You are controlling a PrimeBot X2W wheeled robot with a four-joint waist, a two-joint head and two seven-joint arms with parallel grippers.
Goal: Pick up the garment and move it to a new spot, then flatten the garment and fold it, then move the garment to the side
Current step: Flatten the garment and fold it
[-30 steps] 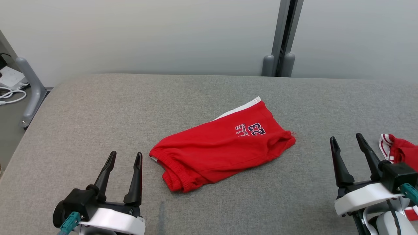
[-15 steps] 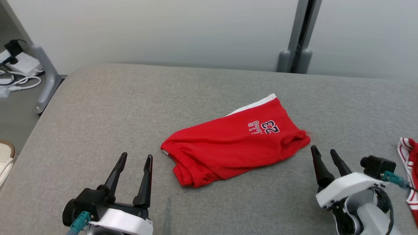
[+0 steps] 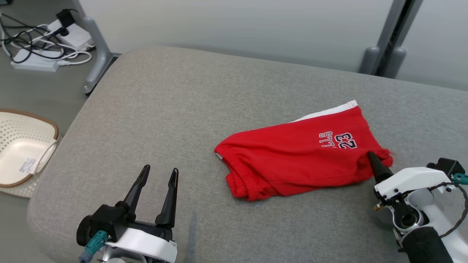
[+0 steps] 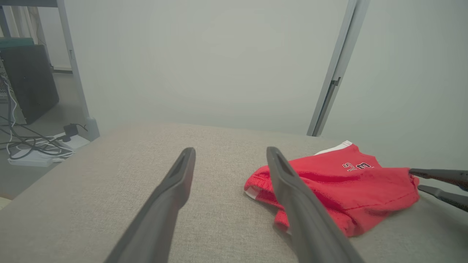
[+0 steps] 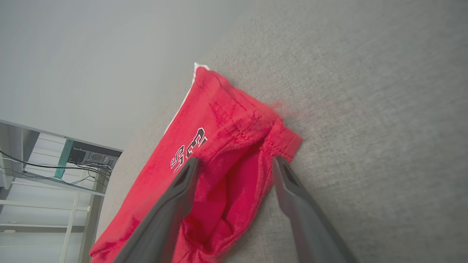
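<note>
**Head view:** You see the red garment (image 3: 292, 160) lying folded on the grey padded table (image 3: 182, 109), a little toward 3 o'clock from centre. Its waistband points to 8 o'clock and its white-striped leg to 1 o'clock. Your left gripper (image 3: 161, 168) sits at 7 o'clock with its fingers spread, holding nothing and apart from the cloth. Your right gripper (image 3: 373, 159) is at 4 o'clock, and one dark finger reaches the garment's frayed corner. From here you cannot tell how wide it stands. A pale basket (image 3: 29, 114) sits on the floor at 9 o'clock, and cables (image 3: 36, 62) lie at 11 o'clock.

**Left wrist view:** The left gripper (image 4: 230, 151) is wide apart over bare table. The garment (image 4: 340, 182) lies toward 3 o'clock, partly behind one finger. The right gripper (image 4: 415, 179) comes in from the 3 o'clock edge, its two tips parted at the garment's corner.

**Right wrist view:** The right gripper (image 5: 236, 160) is spread, not pinching. The garment (image 5: 219, 120) has its hem corner between the fingers. One finger is over the cloth and the other is at its edge.
</note>
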